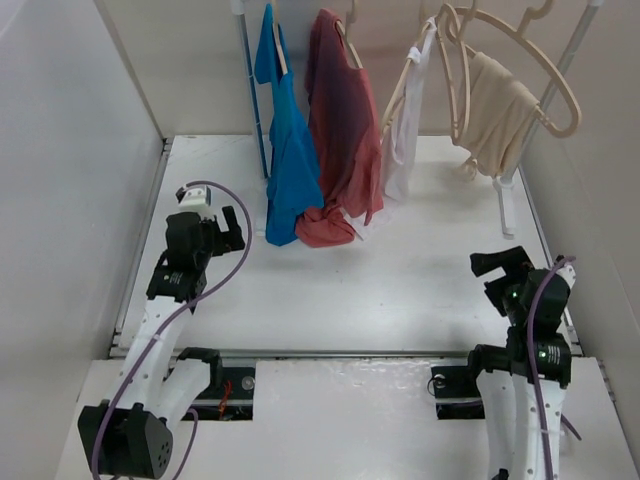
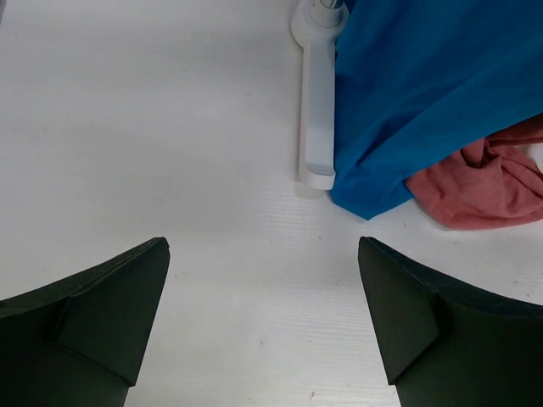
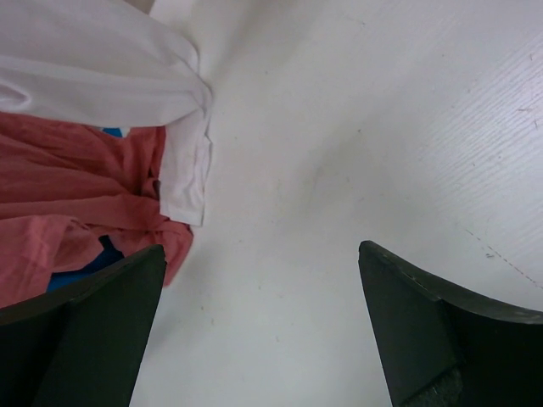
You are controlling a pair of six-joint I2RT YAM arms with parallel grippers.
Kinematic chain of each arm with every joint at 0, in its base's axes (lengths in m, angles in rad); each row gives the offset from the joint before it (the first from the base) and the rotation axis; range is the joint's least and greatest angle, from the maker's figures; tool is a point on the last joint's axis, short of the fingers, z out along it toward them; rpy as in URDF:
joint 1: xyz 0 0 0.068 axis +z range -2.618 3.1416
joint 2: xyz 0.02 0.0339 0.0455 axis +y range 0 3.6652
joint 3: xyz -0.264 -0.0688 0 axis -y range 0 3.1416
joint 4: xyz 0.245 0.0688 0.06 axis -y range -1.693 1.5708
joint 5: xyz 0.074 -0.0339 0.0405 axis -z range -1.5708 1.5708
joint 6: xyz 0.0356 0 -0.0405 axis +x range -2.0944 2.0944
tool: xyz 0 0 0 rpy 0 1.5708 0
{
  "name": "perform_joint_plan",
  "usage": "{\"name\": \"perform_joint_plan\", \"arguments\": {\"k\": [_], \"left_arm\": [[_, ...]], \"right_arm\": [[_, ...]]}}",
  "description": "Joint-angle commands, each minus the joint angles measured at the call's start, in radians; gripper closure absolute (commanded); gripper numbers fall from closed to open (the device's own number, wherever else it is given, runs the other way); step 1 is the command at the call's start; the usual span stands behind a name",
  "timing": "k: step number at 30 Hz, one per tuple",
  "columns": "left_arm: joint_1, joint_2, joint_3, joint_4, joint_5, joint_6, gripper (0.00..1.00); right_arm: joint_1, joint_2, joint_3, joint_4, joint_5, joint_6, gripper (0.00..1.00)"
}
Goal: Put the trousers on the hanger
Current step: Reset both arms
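Above the white table (image 1: 400,290) hang a red T-shirt (image 1: 345,130) and a blue garment (image 1: 290,170). Farther right, the beige trousers (image 1: 497,120) lie draped over the tan hanger (image 1: 555,82). The left gripper (image 2: 263,254) and right gripper (image 3: 263,254) sit well apart from the trousers, jaws spread wide and holding nothing.

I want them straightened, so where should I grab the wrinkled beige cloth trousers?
Probably the bunched lower end of the wrinkled beige cloth trousers, approached from the near side by the right gripper; it hangs free below the pale tan curved hanger.
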Motion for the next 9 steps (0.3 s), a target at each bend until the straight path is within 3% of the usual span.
{"name": "perform_joint_plan", "arguments": {"k": [1,9], "left_arm": [[0.005,-0.029,-0.014,0.056,0.000,-0.019,0.08],[0.014,-0.039,-0.024,0.065,0.000,-0.028,0.08]], "right_arm": [[-0.003,0.032,0.035,0.000,0.001,-0.027,0.00],[-0.003,-0.012,0.026,0.059,-0.031,-0.056,0.00]]}}
